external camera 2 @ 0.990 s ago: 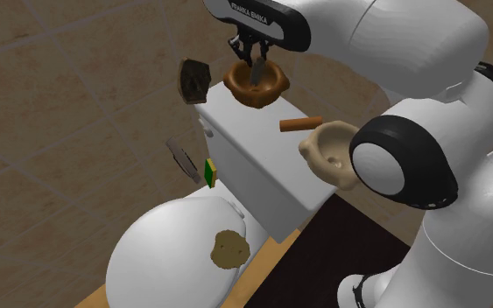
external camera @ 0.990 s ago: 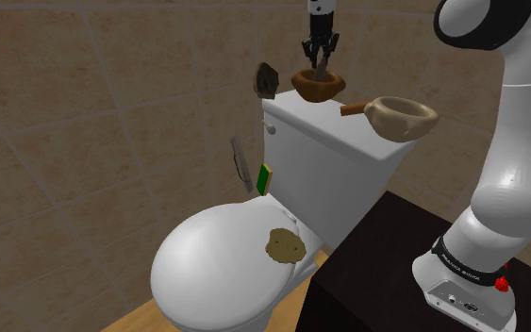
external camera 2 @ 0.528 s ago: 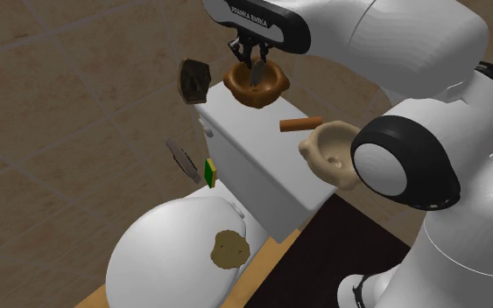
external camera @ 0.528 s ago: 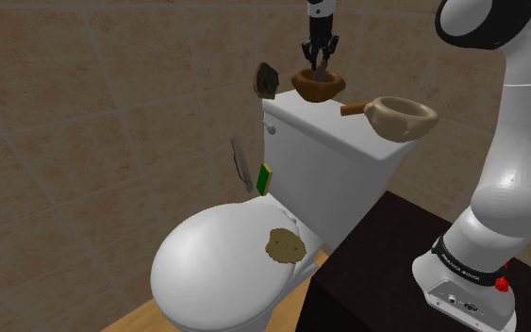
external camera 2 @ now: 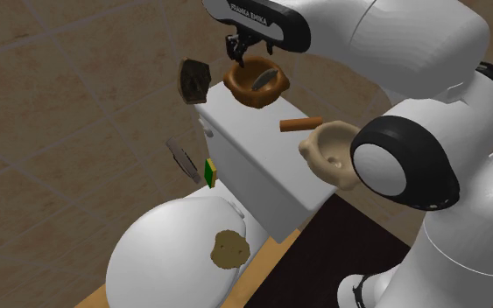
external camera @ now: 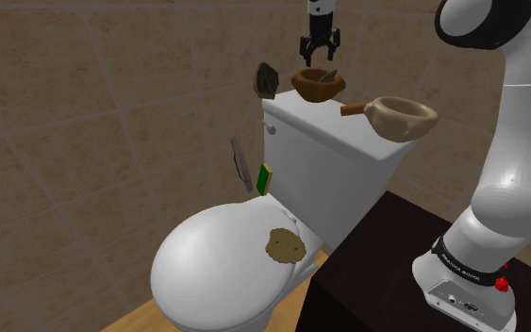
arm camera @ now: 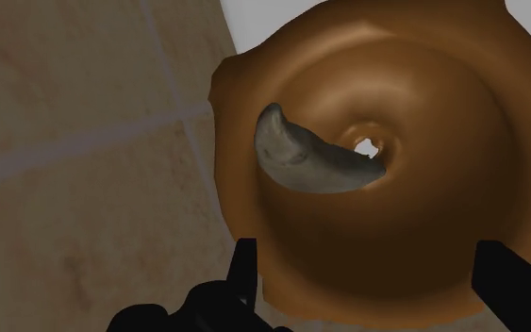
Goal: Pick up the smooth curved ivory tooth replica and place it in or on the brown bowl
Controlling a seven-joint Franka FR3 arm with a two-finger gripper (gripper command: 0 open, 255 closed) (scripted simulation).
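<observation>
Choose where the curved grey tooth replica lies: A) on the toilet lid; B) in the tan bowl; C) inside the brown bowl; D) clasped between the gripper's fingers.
C: the tooth replica lies loose inside the brown bowl, with the gripper open above, its fingers not touching it.

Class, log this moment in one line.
claw: open, above brown bowl | grey tooth: lying in bowl, unheld | bowl: on toilet tank | step: placement done
</observation>
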